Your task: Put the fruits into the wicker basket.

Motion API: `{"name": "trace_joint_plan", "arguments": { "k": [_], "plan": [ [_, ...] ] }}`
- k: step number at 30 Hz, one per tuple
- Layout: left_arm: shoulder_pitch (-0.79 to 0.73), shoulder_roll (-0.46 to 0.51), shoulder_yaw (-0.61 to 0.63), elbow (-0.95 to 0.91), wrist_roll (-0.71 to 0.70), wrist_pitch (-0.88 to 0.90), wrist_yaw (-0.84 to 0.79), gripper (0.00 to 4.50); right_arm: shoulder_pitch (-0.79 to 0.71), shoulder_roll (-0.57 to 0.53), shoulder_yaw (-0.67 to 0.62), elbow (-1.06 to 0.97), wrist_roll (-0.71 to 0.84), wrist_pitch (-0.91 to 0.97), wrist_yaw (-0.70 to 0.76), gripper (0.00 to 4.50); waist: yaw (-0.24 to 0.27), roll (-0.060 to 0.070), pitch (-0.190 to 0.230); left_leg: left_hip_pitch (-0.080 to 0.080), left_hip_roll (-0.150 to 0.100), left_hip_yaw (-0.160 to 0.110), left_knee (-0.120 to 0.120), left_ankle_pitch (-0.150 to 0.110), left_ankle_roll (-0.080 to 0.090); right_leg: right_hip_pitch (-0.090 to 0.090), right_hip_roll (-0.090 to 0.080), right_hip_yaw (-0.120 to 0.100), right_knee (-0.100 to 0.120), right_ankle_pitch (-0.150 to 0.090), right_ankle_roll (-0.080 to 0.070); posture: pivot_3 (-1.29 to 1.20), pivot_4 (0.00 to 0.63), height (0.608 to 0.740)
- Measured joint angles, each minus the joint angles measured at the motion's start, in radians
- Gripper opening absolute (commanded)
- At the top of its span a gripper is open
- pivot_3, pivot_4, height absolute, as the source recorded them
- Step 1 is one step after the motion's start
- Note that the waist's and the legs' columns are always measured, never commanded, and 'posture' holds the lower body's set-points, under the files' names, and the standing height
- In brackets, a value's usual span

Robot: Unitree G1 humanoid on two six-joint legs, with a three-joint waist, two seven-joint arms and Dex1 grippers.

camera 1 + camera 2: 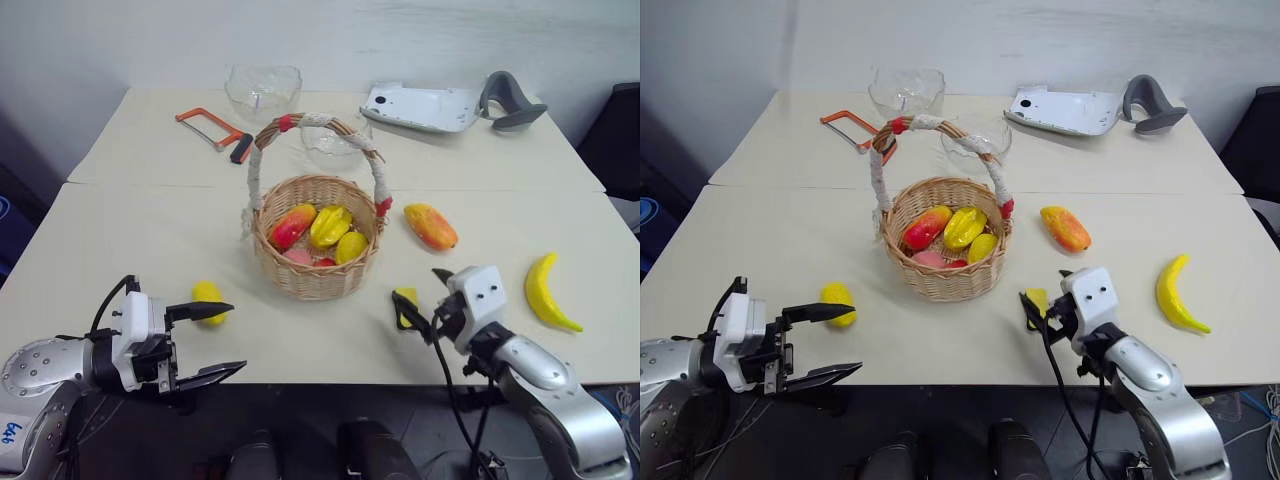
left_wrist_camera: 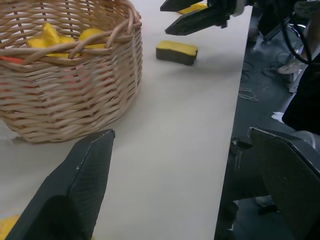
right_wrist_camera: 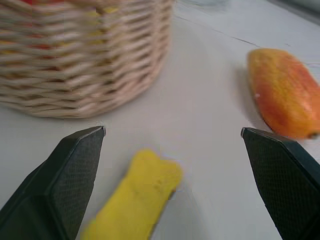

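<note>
The wicker basket (image 1: 316,268) stands mid-table and holds a red-orange mango (image 1: 292,226), a yellow starfruit (image 1: 330,226) and other fruits. On the table lie a yellow lemon (image 1: 208,298) to its left, an orange mango (image 1: 430,226) to its right and a banana (image 1: 545,292) at the far right. My left gripper (image 1: 237,337) is open at the table's front edge, just in front of the lemon. Open too, my right gripper (image 1: 417,285) hovers over a yellow-and-black sponge (image 1: 407,300), which lies between its fingers (image 3: 75,170) in the right wrist view, with the mango (image 3: 285,95) beyond.
Two clear glass bowls (image 1: 263,90) (image 1: 335,145) stand behind the basket. An orange hacksaw (image 1: 213,130) lies at the back left, and a white device (image 1: 420,107) with a grey handle (image 1: 510,100) at the back right. The table's front edge runs just under both grippers.
</note>
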Motion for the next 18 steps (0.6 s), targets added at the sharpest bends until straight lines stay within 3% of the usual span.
{"name": "trace_joint_plan", "arguments": {
  "k": [4, 7, 16, 18],
  "plan": [
    [-0.058, 0.003, -0.015, 0.0, 0.0, 0.001, 0.005, 4.5, -0.001, 0.033, 0.019, 0.036, -0.025, 0.023, -0.012, 4.45, 0.003, -0.002, -0.002, 0.002, 0.0, 0.001, 0.0, -0.001, 0.002, 0.002, 0.0, 0.0, 0.0, 0.0, 0.0, 0.0, 0.15, 0.74],
    [-0.08, 0.005, -0.02, 0.0, -0.001, 0.007, 0.012, 4.5, -0.003, 0.087, 0.001, 0.055, 0.035, 0.063, 0.02, 3.92, 0.001, -0.006, -0.005, 0.002, 0.001, 0.0, 0.0, -0.001, 0.002, 0.002, 0.001, 0.0, 0.0, 0.0, 0.0, 0.0, 0.15, 0.74],
    [-0.116, 0.006, -0.05, 0.018, 0.017, -0.005, 0.003, 4.5, 0.008, 0.097, -0.078, 0.093, 0.172, 0.145, 0.138, 0.97, 0.01, -0.009, -0.007, 0.002, 0.001, 0.0, -0.001, -0.002, 0.003, 0.003, 0.0, -0.001, -0.001, 0.0, 0.0, 0.0, 0.15, 0.74],
    [-0.13, 0.006, -0.055, 0.034, 0.022, -0.018, -0.001, 4.5, 0.035, 0.085, -0.107, 0.095, 0.202, 0.108, 0.2, 0.69, 0.009, -0.007, -0.006, 0.001, 0.001, 0.0, -0.001, -0.002, 0.003, 0.002, 0.001, -0.001, -0.002, 0.0, 0.0, 0.0, 0.15, 0.74]
  ]
}}
